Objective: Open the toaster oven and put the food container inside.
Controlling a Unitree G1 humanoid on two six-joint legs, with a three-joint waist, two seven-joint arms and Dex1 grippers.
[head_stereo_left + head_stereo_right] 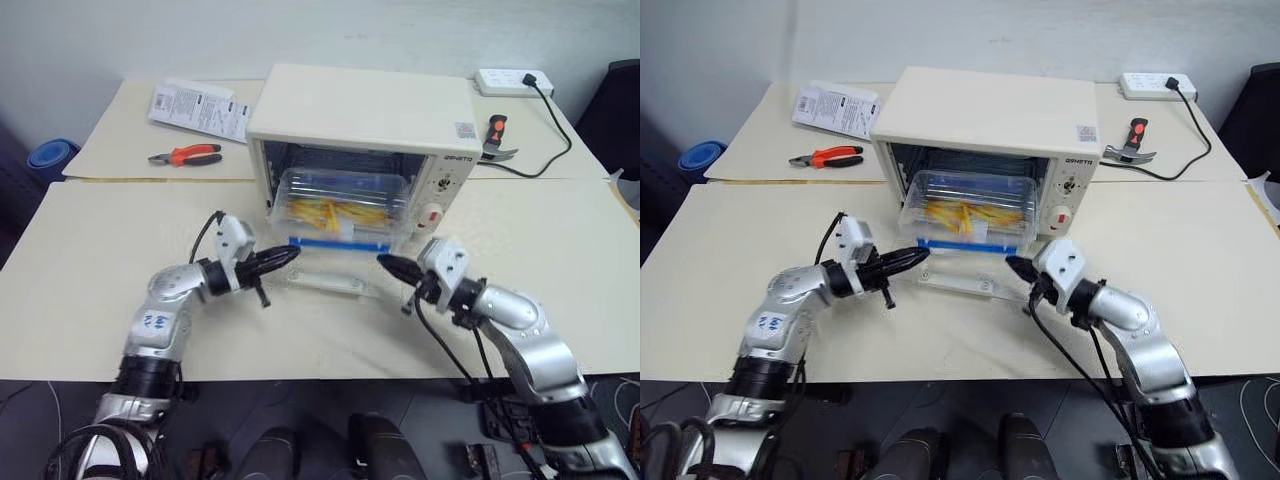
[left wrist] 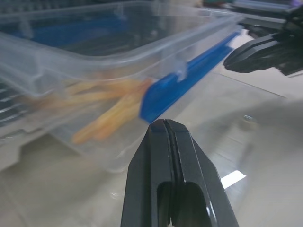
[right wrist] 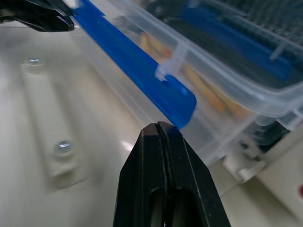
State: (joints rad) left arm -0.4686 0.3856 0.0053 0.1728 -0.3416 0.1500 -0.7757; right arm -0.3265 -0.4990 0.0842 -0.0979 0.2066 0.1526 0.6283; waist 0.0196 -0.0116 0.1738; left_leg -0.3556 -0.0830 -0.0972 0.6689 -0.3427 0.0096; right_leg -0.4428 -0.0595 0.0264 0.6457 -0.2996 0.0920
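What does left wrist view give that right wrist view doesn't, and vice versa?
Left wrist view alone: the right gripper tip, shut, off the food container's corner. Right wrist view alone: the left gripper tip, shut, and the screwed handle on the open glass door. Both: the container with yellow sticks and blue clip, part-way into the toaster oven, each arm's own shut fingers short of it.
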